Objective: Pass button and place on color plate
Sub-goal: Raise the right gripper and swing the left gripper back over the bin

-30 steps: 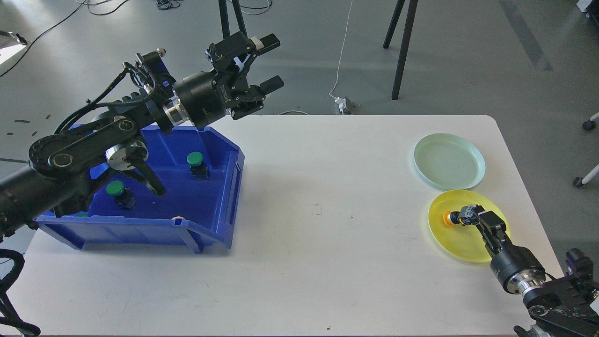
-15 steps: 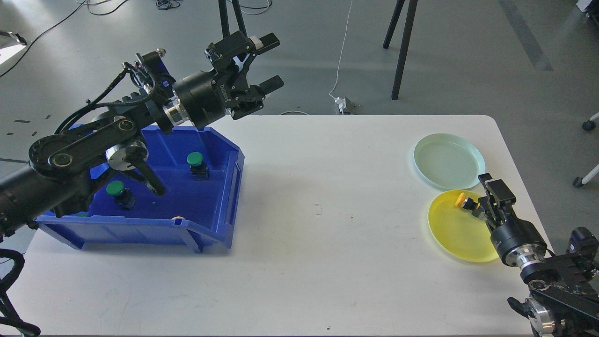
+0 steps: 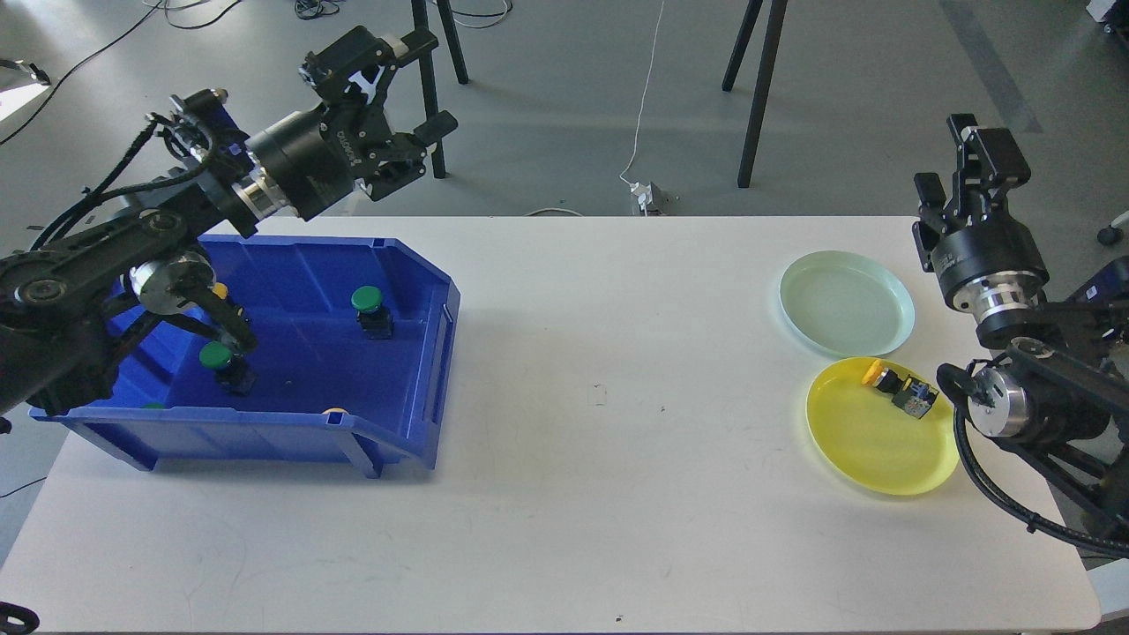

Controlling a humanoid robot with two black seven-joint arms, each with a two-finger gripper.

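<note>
My right gripper (image 3: 970,150) at upper right, fingers apart, holding nothing. Yellow button (image 3: 900,386) lies on its side in yellow plate (image 3: 873,441), lower right. Left gripper (image 3: 414,88) upper left, wide open above blue bin (image 3: 353,423) with green buttons (image 3: 369,300).

Your open lane: bare table (image 3: 617,423) between blue bin (image 3: 423,353) and yellow plate (image 3: 873,450); bin walls obstruct.

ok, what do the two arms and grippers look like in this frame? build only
Both arms are black with silver metal rings at the joints. The left gripper has a thick cylindrical wrist with white lettering, a white patch between its black fingers, and loose black cables behind it. The right gripper is blocky and black on a silver-ringed wrist, with a black cable looping below.
</note>
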